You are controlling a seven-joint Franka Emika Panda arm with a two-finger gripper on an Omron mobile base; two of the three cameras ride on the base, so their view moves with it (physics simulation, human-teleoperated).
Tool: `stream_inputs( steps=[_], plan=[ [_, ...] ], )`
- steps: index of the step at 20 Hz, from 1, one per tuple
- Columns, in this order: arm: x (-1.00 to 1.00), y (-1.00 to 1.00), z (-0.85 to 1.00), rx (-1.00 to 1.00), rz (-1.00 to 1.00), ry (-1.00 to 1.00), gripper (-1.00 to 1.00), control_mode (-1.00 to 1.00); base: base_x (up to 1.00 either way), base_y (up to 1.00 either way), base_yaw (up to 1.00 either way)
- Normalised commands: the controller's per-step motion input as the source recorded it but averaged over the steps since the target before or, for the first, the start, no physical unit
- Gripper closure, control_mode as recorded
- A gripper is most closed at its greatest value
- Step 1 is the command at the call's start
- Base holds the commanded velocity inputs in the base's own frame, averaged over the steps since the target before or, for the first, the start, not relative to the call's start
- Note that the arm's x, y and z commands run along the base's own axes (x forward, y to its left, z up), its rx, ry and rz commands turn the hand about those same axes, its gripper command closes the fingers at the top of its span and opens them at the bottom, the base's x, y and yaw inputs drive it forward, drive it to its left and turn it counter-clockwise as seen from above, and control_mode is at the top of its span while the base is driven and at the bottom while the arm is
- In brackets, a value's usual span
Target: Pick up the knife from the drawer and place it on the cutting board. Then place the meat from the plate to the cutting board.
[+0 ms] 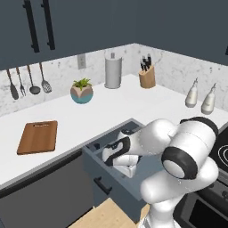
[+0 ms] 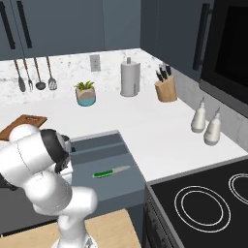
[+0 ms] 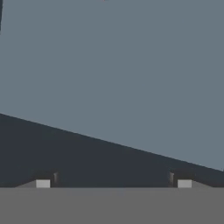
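Note:
The drawer is pulled open below the counter, its grey floor showing. On that floor lies the knife, green handle to the left and short silvery blade to the right. My hand reaches down into the drawer, to the left of the knife. In the hand view my gripper is open, its fingertips wide apart with nothing between them, above bare drawer floor. The cutting board lies bare on the counter at the left. The meat and the plate are out of view.
On the counter at the back stand a potted plant, a paper towel roll and a wooden knife block. Two white bottles stand at the right, and a black stovetop adjoins the drawer. Utensils hang on the wall.

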Motion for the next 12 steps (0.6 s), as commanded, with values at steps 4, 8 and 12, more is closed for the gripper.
stream_inputs(
  steps=[4, 8, 12],
  plan=[
    [-0.78, 0.92, -0.12, 0.01, 0.00, 0.20, -1.00, -1.00, 0.00, 0.00, 0.00],
    [-0.45, 0.48, 0.15, 0.02, 0.00, 0.17, -1.00, -1.00, 0.00, 0.00, 0.00],
    [0.37, -0.54, 0.87, 0.00, 0.02, 0.02, -1.00, -1.00, 0.00, 0.00, 0.00]
  ],
)
